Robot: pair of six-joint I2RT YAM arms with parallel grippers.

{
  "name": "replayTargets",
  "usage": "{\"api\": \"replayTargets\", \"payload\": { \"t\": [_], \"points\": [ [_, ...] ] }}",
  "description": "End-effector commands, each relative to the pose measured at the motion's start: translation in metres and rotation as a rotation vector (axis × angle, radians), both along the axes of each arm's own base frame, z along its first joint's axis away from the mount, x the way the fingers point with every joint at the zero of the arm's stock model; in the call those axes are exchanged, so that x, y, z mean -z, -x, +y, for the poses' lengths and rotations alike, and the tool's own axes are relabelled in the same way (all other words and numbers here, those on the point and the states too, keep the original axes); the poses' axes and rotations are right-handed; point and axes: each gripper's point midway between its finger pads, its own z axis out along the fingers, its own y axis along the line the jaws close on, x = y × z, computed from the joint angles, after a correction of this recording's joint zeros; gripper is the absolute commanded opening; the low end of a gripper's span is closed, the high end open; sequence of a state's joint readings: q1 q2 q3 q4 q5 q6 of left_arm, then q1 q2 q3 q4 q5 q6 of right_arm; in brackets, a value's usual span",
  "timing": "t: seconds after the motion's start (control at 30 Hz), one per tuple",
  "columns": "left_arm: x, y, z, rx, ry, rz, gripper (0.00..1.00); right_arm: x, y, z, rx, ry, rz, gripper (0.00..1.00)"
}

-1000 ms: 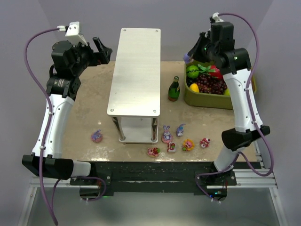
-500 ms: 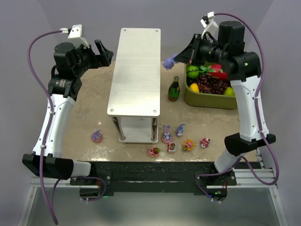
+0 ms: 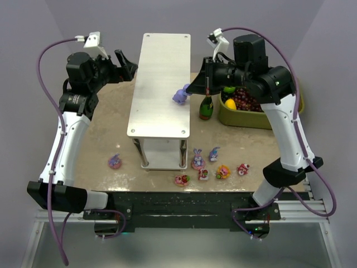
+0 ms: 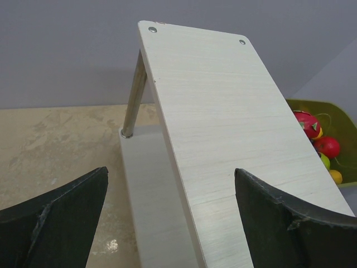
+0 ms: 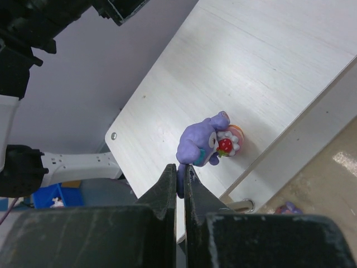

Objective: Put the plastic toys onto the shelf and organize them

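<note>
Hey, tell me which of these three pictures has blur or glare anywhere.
Top view: even light, sharp, shelf top bright, not washed out. Left wrist view: left hand dark, soft-edged; small shine on the table. Right wrist view: purple bunny fairly sharp, right hand dark and blurred.

Top view: illumination is even and diffuse, coming from above, with no hard shadows. The shelf (image 3: 162,84) top board is the brightest surface (close to washout, grain barely resolved). It casts a soft shadow on the table (image 3: 106,134) under its near end. The walls are a dim violet-grey.

Left wrist view: the board grain is sharp. The left gripper (image 4: 170,169) fingers (image 4: 61,223) are near-black with soft edges, and a small glare spot lies on the table beside one of them.

Right wrist view: the purple bunny (image 5: 203,145) is in focus. The right gripper (image 5: 181,167) fingers are underexposed. A glare patch marks the table at the right edge.
</note>
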State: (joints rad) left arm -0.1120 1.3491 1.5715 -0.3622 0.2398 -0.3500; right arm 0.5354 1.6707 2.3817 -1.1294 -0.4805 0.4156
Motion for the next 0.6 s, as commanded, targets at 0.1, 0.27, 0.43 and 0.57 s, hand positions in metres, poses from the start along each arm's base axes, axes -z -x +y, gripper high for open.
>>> {"api": "replayTargets", "payload": {
  "t": [0.1, 0.27, 0.43, 0.57],
  "points": [
    [-0.007, 0.008, -0.003, 0.027, 0.021, -0.036, 0.99, 0.006, 0.013, 0.009, -0.014, 0.077, -0.015, 0.00],
    [0.000, 0.010, -0.001, 0.016, 0.019, -0.027, 0.99, 0.013, 0.012, 0.014, -0.021, 0.092, 0.011, 0.00],
    [-0.006, 0.016, -0.001, 0.023, 0.015, -0.060, 0.98, 0.021, 0.014, 0.015, -0.022, 0.103, 0.060, 0.00],
    [-0.037, 0.041, -0.027, 0.206, 0.007, -0.203, 0.96, 0.024, 0.013, 0.019, -0.030, 0.097, 0.073, 0.00]
  ]
}}
